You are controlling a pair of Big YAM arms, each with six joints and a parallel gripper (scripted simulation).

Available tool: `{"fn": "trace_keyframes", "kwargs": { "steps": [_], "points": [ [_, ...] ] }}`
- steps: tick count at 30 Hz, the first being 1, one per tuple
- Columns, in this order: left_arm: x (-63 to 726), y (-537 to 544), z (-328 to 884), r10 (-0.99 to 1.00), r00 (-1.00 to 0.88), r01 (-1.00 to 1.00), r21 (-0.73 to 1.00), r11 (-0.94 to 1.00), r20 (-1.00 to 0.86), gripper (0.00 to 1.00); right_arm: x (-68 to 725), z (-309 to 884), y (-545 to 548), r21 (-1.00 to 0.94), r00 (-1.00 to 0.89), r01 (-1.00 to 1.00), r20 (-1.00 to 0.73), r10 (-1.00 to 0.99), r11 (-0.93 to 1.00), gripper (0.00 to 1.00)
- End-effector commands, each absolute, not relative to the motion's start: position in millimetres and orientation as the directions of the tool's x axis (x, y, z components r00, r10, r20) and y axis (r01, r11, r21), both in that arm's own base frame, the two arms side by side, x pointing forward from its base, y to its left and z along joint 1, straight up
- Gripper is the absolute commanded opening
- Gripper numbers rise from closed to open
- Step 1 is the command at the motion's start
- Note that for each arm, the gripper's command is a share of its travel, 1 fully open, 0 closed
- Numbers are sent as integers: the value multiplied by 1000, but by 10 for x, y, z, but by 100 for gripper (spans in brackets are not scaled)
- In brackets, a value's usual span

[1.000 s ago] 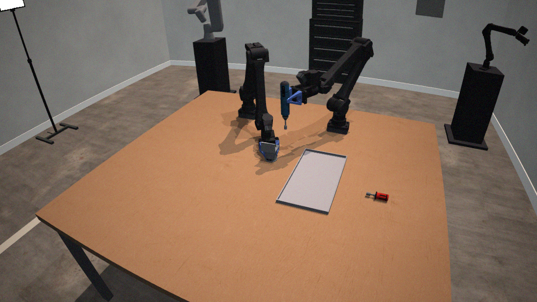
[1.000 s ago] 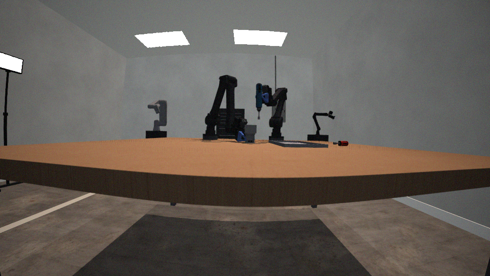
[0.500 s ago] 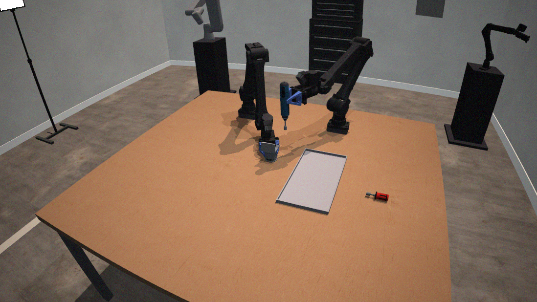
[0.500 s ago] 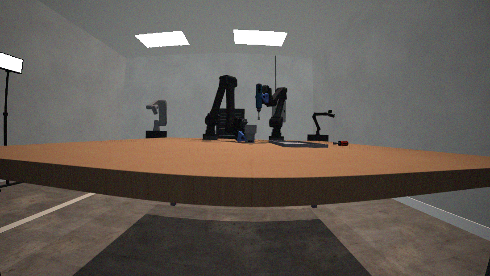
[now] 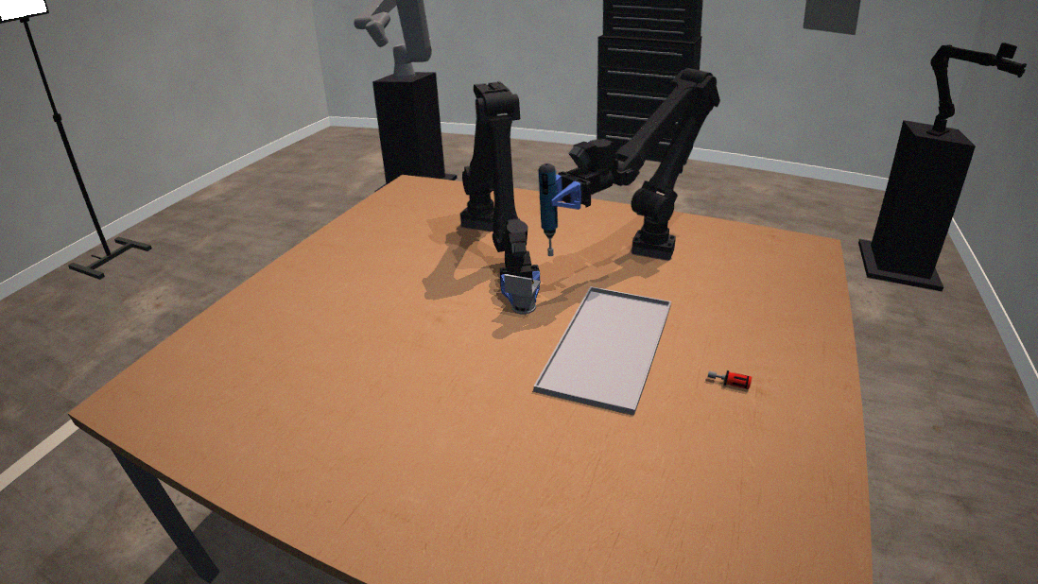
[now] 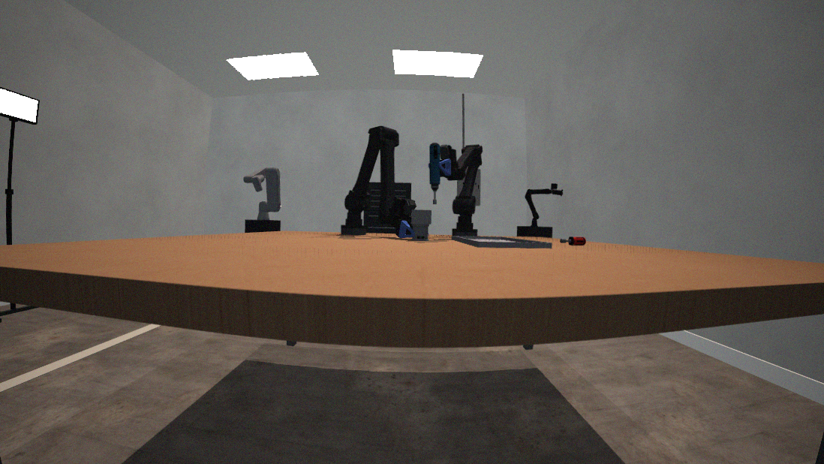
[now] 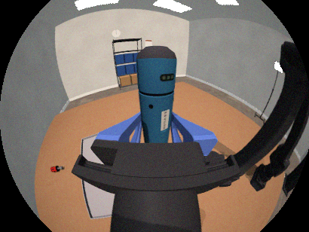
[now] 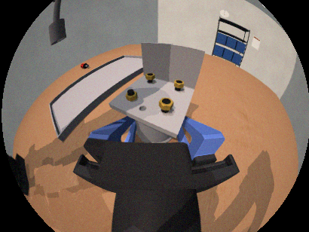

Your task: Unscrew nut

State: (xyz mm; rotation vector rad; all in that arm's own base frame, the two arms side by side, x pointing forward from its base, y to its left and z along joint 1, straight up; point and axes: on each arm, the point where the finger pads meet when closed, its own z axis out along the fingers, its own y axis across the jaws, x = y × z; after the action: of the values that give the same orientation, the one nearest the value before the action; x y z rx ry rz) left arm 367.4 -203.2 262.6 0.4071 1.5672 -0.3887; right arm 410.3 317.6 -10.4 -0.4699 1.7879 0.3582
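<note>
electric nut driver [image 5: 547, 196] [image 6: 434, 164] [image 7: 156, 83] clamped upright in left gripper [image 5: 554, 197] [image 6: 437, 166] [image 7: 156, 115], socket apart from nuts. joint module [image 6: 421, 230] [image 8: 152, 133] standing on table [image 5: 436, 435] [image 6: 403, 276] [image 7: 222, 188] between right gripper's [image 5: 520, 296] [image 6: 411, 231] [image 8: 156, 126] fingers, bracket [image 5: 518, 283] [image 6: 421, 217] [image 8: 158, 90] on top. screwed-down nut [image 8: 131, 96] low, stud protruding; three other nuts sit higher. red-handled tool [image 5: 737, 379] [image 6: 577, 240] [image 7: 55, 169] [image 8: 84, 65] lies beyond tray [image 5: 584, 401] [image 6: 512, 245] [image 7: 86, 199] [image 8: 87, 110].

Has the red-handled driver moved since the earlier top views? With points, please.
No, the red-handled driver [image 5: 738, 379] [image 6: 577, 240] [image 7: 55, 169] [image 8: 84, 65] lies in the same spot beside the tray [image 5: 584, 401] [image 6: 512, 245] [image 7: 86, 199] [image 8: 94, 105].
</note>
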Motion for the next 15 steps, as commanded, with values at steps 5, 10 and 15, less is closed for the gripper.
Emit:
{"fn": "trace_keyframes", "kwargs": {
  "steps": [5,10,15],
  "points": [
    [3945,-2154,3249,-47,86,479,0,878,-995,42,4068,-267,3146,-17,-251,-492,-954,-161,870,59],
    [3979,-2173,3246,-47,86,479,0,878,-995,42,4068,-267,3146,-17,-251,-492,-954,-161,870,59],
    [4002,-2186,3244,-47,86,479,0,878,-995,42,4068,-267,3146,-17,-251,-492,-954,-161,870,59]
  ]
}}
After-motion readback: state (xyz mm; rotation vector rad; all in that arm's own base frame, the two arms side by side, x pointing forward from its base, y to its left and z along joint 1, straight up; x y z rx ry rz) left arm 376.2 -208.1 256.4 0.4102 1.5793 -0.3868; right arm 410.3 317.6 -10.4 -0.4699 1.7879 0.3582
